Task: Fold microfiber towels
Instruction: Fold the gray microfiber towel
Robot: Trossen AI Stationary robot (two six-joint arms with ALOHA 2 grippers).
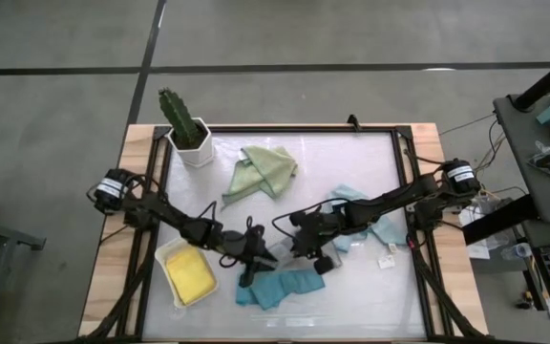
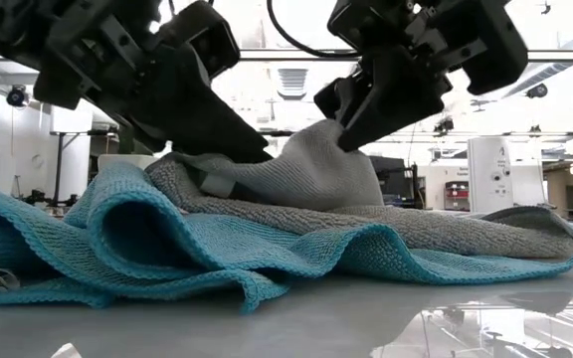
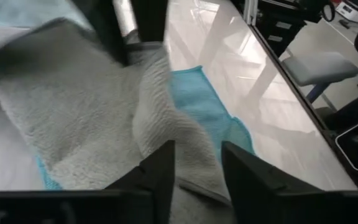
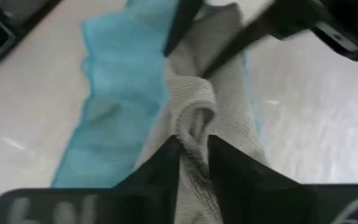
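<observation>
Arms: both reach to lower centre of high view.
Left hand (image 3: 196,167): part open over grey towel (image 3: 73,118).
Right hand (image 4: 194,155): pinching grey towel.
Low view: grey lies on teal towel (image 2: 217,254).

A potted cactus (image 1: 180,118) is seen standing upright in a white pot (image 1: 195,149) at the far left corner of the glossy white table (image 1: 351,162). A white rectangular tray (image 1: 172,256) is found near the table's front left edge. A small white tag-like item (image 1: 387,260) is spotted lying towards the right side. A black frame (image 1: 285,127) is seen running round the tabletop, with wooden boards (image 1: 122,239) showing beneath. Beyond the table, a grey office chair (image 3: 325,67) is glimpsed.
</observation>
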